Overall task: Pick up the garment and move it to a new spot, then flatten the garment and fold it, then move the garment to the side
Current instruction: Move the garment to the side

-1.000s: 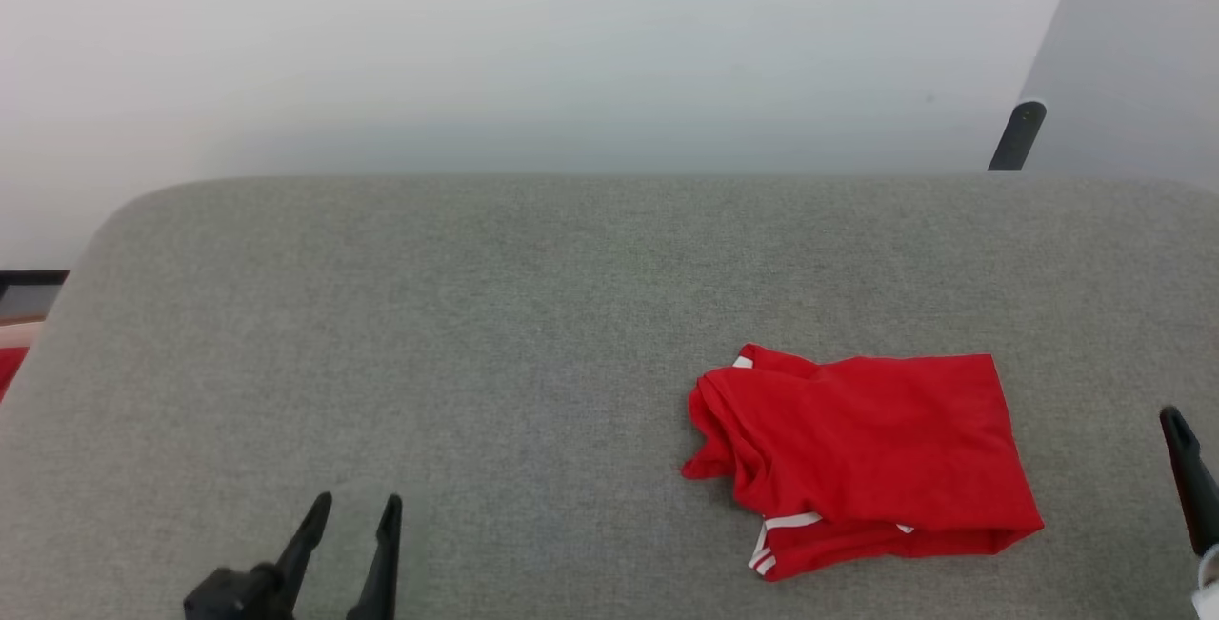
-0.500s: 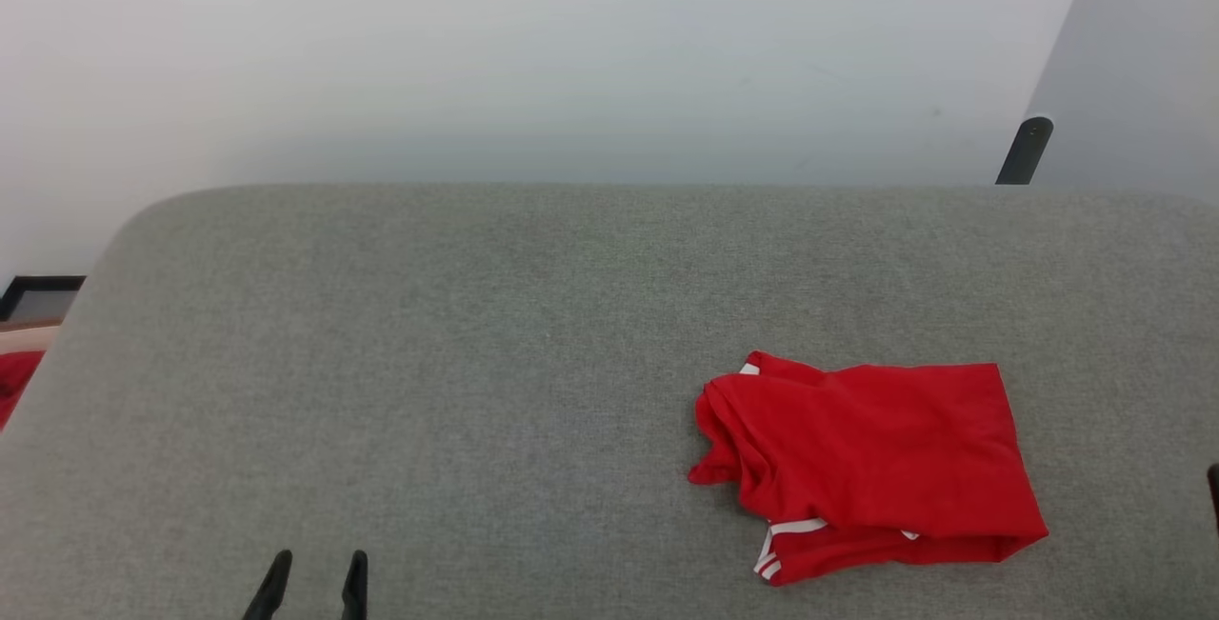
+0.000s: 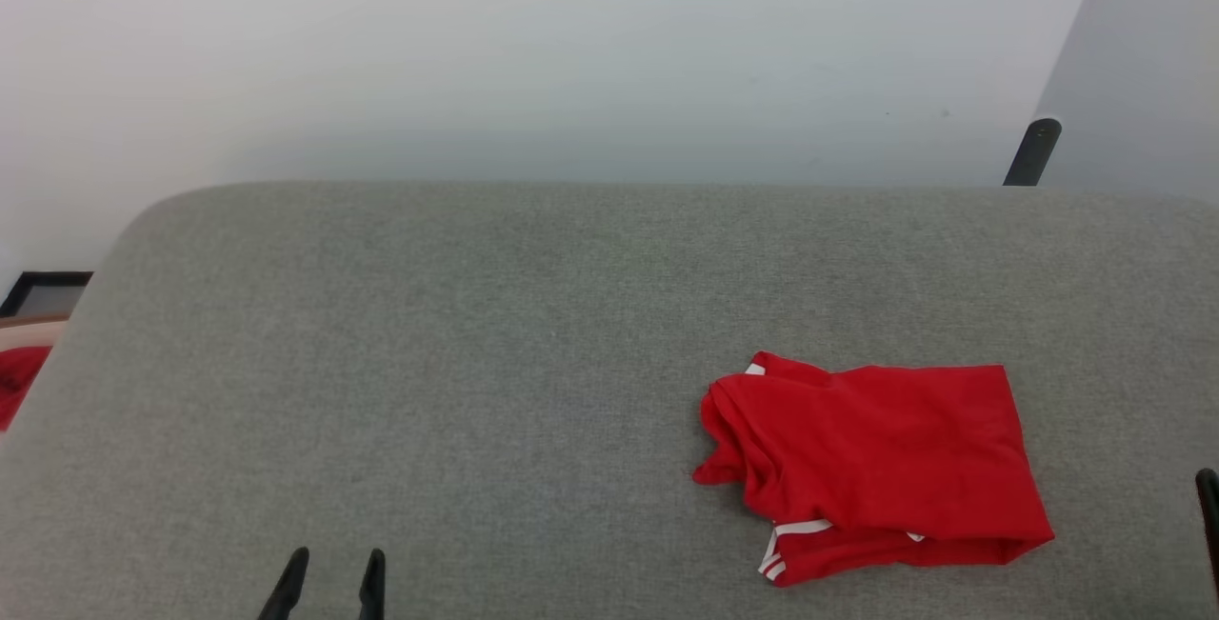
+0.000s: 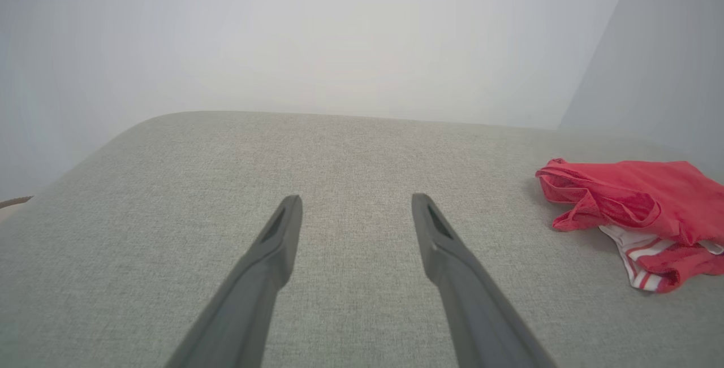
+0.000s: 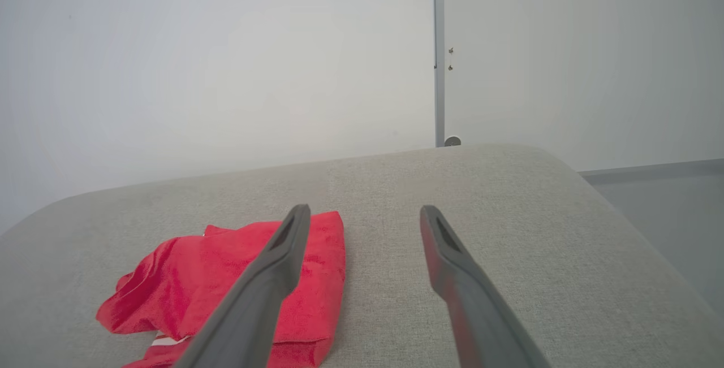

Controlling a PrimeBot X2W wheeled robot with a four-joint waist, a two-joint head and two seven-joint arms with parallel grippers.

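The left gripper (image 3: 338, 555) and right gripper (image 5: 365, 212), jaws wide and empty, have drawn back from the folded red white-trimmed shirt (image 3: 886, 449): task not yet done.

Your left gripper (image 3: 338, 555) has dropped low in the head view. A second ago you could see its dark body and both long fingers. Now just the two tips poke up from the bottom edge. Your right gripper (image 5: 365, 211) has pulled off to the side, and a thin bit of one finger (image 3: 1209, 506) is left at the right edge. Your head camera has tipped a little, so the garment (image 3: 876, 463) and the grey couch (image 3: 476, 334) sit a bit lower and further right.
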